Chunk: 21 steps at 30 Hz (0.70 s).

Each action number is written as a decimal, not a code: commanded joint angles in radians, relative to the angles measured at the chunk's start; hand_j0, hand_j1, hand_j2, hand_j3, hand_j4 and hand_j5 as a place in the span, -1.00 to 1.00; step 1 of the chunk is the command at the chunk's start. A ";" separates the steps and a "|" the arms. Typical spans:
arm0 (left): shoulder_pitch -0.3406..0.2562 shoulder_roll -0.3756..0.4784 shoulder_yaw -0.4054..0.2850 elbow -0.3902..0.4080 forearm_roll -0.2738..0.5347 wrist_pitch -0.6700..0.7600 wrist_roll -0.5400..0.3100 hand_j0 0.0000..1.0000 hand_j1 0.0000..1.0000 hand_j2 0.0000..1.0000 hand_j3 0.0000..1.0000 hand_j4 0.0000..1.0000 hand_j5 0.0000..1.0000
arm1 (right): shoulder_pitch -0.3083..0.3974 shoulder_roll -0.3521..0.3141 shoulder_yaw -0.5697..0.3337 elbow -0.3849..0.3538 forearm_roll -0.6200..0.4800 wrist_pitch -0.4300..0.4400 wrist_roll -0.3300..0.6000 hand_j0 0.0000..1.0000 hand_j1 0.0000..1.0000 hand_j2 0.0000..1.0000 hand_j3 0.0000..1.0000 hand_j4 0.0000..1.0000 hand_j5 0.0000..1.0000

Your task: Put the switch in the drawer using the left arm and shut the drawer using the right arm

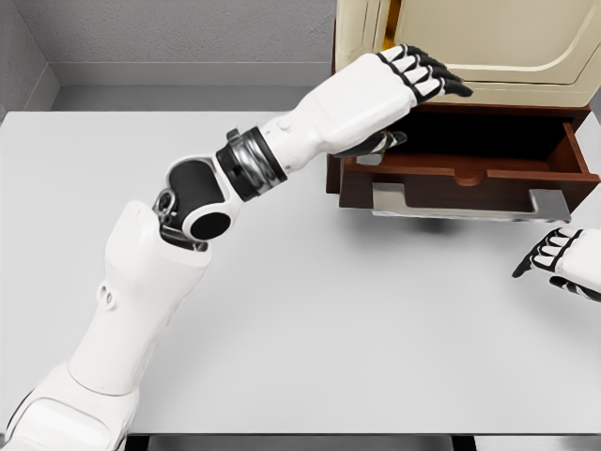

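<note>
Dark brown wooden drawer [470, 174] pulled open, grey handle [470, 202] in front; switch hidden, cannot tell where.

The drawer [470, 155] is standing pulled out toward the near side at the far right of the bench [282, 310], its top lying open to a descent from above. The left hand [418, 75] and its forearm are hanging over the drawer's left end, blocking that part. The cream cabinet [488, 42] is rising directly behind. The handle [470, 202] is jutting nearward. The right hand [556, 258] is occupying the near-right corner.
</note>
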 commanded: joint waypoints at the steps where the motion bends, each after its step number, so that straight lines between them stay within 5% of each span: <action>1: 0.006 0.000 0.001 -0.081 0.016 -0.003 0.001 1.00 1.00 1.00 1.00 1.00 1.00 | 0.000 -0.002 0.000 -0.002 -0.008 0.000 0.001 0.26 0.26 0.26 0.26 0.26 0.26; 2: 0.034 0.000 0.002 -0.143 0.034 -0.039 0.001 1.00 1.00 1.00 1.00 1.00 1.00 | -0.002 -0.003 -0.002 -0.002 -0.008 0.000 -0.001 0.26 0.26 0.26 0.26 0.26 0.26; 4: 0.038 0.092 0.020 -0.146 0.133 -0.157 0.001 1.00 1.00 1.00 1.00 1.00 1.00 | -0.006 -0.005 -0.008 -0.004 -0.010 0.000 -0.001 0.27 0.27 0.27 0.27 0.27 0.27; 8: 0.055 0.299 0.195 -0.144 0.292 -0.157 0.001 1.00 1.00 1.00 1.00 1.00 1.00 | -0.009 -0.002 -0.036 -0.002 -0.010 0.000 -0.001 0.32 0.32 0.32 0.32 0.32 0.32; 10: 0.118 0.417 0.269 -0.144 0.384 -0.157 0.001 1.00 1.00 1.00 1.00 1.00 1.00 | -0.008 -0.002 -0.036 -0.002 -0.010 0.000 -0.001 0.33 0.33 0.33 0.33 0.33 0.33; 12: 0.186 0.524 0.405 -0.143 0.406 -0.157 0.001 1.00 1.00 1.00 1.00 1.00 1.00 | -0.008 -0.002 -0.036 -0.002 -0.011 0.000 -0.001 0.33 0.33 0.33 0.33 0.33 0.33; 13: 0.268 0.557 0.531 -0.143 0.410 -0.157 0.001 1.00 1.00 1.00 1.00 1.00 1.00 | -0.006 -0.002 -0.036 -0.002 -0.011 0.000 -0.001 0.33 0.33 0.33 0.33 0.33 0.33; 16: 0.376 0.584 0.732 -0.072 0.406 -0.157 -0.005 1.00 1.00 1.00 1.00 1.00 1.00 | -0.008 -0.003 -0.036 -0.004 -0.010 0.000 -0.001 0.33 0.33 0.33 0.33 0.33 0.33; 21: 0.503 0.603 0.723 0.093 0.384 -0.157 -0.008 1.00 1.00 1.00 1.00 1.00 1.00 | -0.006 -0.003 -0.034 -0.004 -0.010 0.000 0.001 0.33 0.33 0.33 0.33 0.33 0.33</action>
